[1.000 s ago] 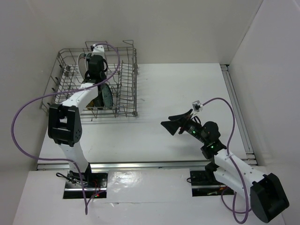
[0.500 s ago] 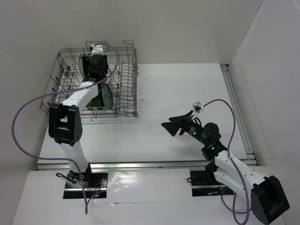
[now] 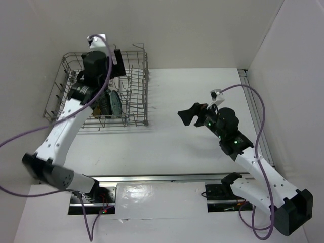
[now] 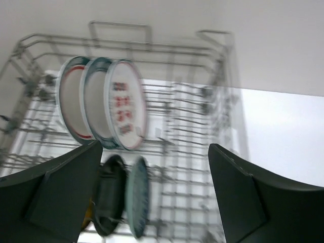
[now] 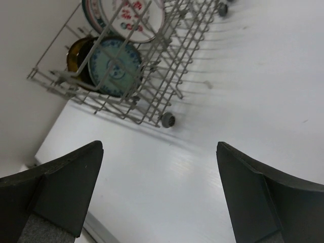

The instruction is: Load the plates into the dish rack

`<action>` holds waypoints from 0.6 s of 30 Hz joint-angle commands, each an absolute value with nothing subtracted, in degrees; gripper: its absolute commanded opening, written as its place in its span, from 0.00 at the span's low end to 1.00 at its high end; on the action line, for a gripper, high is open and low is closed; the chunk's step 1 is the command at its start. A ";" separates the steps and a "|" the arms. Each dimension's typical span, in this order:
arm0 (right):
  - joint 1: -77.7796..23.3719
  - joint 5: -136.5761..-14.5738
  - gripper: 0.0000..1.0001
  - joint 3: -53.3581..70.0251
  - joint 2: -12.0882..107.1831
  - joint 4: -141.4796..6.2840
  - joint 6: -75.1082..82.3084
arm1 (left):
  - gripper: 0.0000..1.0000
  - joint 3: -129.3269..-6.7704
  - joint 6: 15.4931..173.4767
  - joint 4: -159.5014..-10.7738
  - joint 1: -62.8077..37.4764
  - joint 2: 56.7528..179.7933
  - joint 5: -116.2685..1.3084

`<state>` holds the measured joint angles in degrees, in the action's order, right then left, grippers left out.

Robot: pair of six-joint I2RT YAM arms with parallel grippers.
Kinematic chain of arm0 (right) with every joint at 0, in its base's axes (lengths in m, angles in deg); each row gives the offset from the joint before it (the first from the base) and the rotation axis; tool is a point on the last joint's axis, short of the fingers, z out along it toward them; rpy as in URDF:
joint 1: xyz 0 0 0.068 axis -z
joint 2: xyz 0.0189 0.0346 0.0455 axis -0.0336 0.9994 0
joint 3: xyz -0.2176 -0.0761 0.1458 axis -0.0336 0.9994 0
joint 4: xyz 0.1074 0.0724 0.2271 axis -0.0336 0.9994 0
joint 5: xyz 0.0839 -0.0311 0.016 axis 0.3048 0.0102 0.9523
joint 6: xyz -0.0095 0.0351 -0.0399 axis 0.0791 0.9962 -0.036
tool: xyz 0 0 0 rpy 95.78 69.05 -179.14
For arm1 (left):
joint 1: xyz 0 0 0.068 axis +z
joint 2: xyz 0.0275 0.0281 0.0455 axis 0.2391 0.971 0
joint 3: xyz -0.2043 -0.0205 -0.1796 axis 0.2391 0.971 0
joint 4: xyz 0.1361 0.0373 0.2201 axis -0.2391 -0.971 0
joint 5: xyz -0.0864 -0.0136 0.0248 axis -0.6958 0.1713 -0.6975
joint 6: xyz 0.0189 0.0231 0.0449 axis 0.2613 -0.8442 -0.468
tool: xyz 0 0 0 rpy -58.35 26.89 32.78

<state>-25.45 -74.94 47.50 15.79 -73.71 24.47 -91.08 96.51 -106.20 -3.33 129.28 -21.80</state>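
Lifted left claw (image 4: 154, 148) and right claw (image 5: 159, 147) both spread — six plates (image 4: 126, 111) in dish rack (image 3: 136, 95).

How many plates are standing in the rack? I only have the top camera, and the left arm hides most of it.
Observer: The left wrist camera shows three upright in the far row of the dish rack. The white plate with red marks stands at the end of that row.
Operator: And the near row?
Observer: The black plate and the pale teal plate stand side by side there. A yellow sliver shows beside the black one, mostly hidden.
Operator: Is anything in the left gripper?
Observer: No. The left gripper is open above the rack, with nothing between its fingers.
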 commanded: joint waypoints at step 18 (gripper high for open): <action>-29.19 -101.84 1.00 27.62 -0.22 -36.29 15.60 | 0.99 -49.25 108.75 -123.10 -10.86 69.69 -31.55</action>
<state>-28.84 -97.87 29.23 1.01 -41.15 17.32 -51.91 108.53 -122.16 -10.74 72.28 -30.74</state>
